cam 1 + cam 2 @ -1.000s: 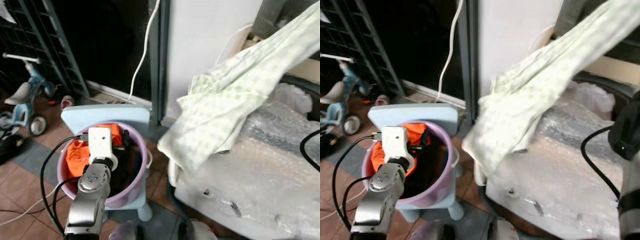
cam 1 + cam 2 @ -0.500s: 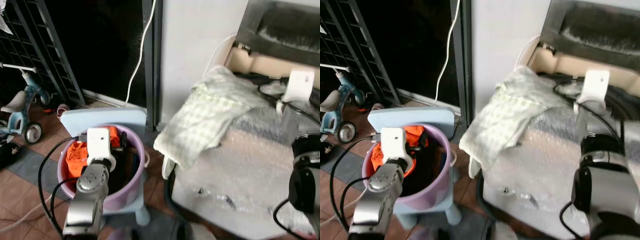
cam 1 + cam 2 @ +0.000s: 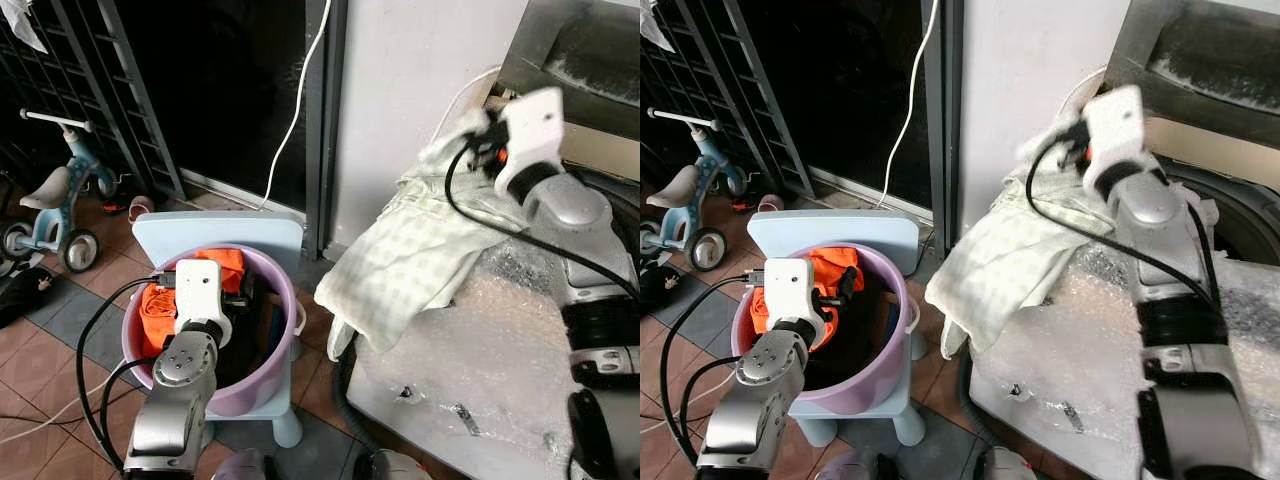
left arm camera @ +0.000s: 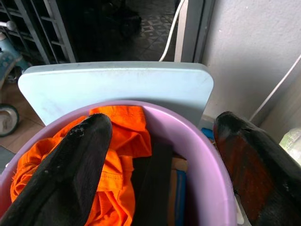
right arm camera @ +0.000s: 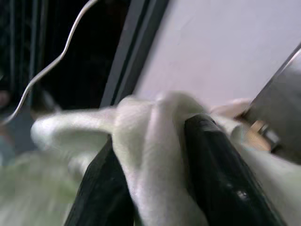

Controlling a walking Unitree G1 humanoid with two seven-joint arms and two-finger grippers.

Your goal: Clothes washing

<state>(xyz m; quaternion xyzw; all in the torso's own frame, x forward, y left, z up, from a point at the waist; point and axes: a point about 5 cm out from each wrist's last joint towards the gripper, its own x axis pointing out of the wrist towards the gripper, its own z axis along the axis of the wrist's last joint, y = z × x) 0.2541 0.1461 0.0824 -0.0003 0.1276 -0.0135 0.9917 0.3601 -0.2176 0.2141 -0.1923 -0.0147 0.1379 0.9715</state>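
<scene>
Washing machine (image 3: 520, 360), top wrapped in bubble film, lid raised. Pale green checked cloth (image 3: 410, 265), crumpled, draped over the machine's near corner and hanging down its side. Lilac laundry bucket (image 3: 268, 375) on a light blue stool (image 3: 220, 230), holding orange and dark garments. Right gripper (image 5: 155, 155), fingers pinched on the cloth's upper end. Left gripper (image 4: 160, 136), fingers spread wide over the bucket, holding nothing.

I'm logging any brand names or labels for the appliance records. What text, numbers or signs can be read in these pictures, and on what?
None can be read.
Washing machine: its top is under bubble wrap, with no legible label.
Purple basket, pale green cloth, blue stool: no print visible.
White camera housings on the wrists: no readable marking.
</scene>
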